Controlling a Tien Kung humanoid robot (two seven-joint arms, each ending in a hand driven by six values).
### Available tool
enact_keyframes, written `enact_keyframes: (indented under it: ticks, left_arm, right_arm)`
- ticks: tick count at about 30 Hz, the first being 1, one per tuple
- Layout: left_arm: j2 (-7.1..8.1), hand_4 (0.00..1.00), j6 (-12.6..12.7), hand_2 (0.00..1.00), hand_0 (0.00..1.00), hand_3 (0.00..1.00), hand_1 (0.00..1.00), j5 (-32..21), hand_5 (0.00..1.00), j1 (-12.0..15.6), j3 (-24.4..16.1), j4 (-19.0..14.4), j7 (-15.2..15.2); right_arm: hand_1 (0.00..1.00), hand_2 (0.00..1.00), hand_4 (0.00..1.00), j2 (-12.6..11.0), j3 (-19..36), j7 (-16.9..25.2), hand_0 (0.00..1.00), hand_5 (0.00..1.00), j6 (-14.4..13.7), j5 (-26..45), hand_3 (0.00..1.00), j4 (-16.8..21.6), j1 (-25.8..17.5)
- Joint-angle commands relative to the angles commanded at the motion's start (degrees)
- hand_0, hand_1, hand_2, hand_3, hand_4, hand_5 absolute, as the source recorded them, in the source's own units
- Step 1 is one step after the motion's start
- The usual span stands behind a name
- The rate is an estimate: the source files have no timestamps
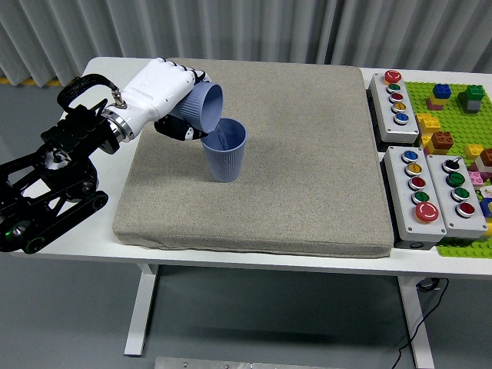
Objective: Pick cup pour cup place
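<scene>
Left hand (165, 104), white-shelled, is wrapped around a blue ribbed cup (204, 108) and holds it tipped on its side, mouth down and to the right. That puts the rim over the upright blue cup (226, 151) just below the fingers, on the grey mat (307, 154), so anything poured drops straight in. Clear liquid runs from the tipped cup into the upright one. Button boxes (425, 188) lie well to the right.

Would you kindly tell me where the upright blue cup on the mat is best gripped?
Grip the upright cup around its ribbed side wall, coming from the right: it tapers downward, and the left hand holds the tilted cup over its left rim.
</scene>
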Motion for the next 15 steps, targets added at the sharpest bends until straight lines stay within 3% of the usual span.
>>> enact_keyframes:
  ticks: [15]
  left_arm:
    - [0.27,0.780,-0.84,0.490,0.470,0.506,0.469,1.90,0.209,-2.16,1.89,-0.07,0.37]
  right_arm:
    - [0.601,0.509,0.002,-0.09,-0.13,-0.05,0.642,0.002,-0.01,-0.17,0.582,0.01,-0.07]
